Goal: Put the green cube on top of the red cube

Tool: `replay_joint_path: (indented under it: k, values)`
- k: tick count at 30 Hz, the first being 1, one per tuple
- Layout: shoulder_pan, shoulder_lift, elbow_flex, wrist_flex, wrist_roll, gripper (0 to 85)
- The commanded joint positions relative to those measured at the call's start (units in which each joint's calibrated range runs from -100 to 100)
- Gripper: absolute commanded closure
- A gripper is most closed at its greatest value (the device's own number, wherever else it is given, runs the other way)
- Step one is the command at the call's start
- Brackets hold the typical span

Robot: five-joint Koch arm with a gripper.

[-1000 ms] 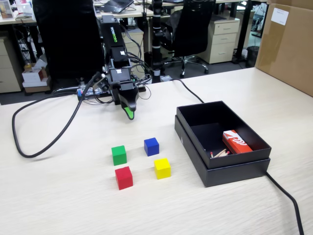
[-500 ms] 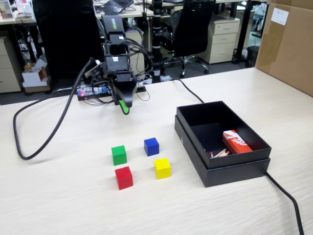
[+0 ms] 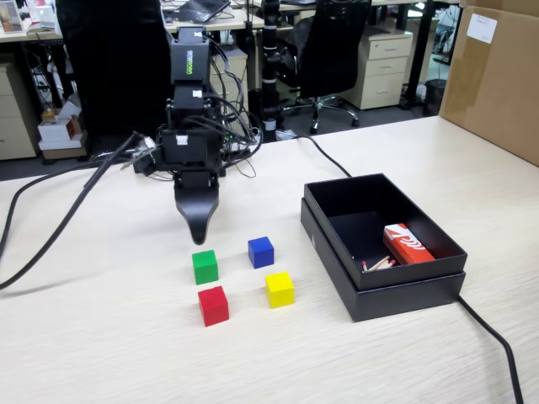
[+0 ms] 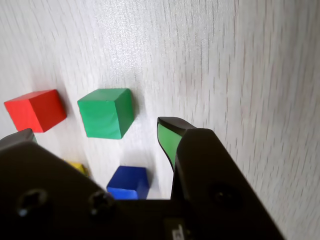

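The green cube [image 3: 205, 266] rests on the table just behind the red cube [image 3: 213, 305], a small gap between them. My gripper [image 3: 198, 234] hangs point-down right behind the green cube, above the table and touching nothing. In the wrist view the green cube [image 4: 106, 112] and the red cube [image 4: 36, 110] lie side by side ahead of the gripper [image 4: 95, 133]. Its jaws stand wide apart, the green-padded fingertip [image 4: 169, 136] on the right and the other at the left edge. The gripper is open and empty.
A blue cube [image 3: 260, 252] and a yellow cube [image 3: 280, 289] sit right of the green and red ones. An open black box [image 3: 404, 290] holding a red-and-white matchbox [image 3: 407, 244] stands further right. Cables [image 3: 67, 215] trail across the table's left side.
The arm has swung forward and lowered, bringing the gripper from the back of the table down to just behind the green cube. The thick cable on the left shifted with it.
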Motion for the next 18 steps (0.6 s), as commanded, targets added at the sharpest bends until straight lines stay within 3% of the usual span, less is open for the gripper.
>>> replay_joint_path:
  k: [1, 18]
  values:
    - [0.20, 1.59, 5.38, -0.36, -0.34, 38.0]
    - [0.39, 16.62, 11.81, -0.36, -0.39, 37.9]
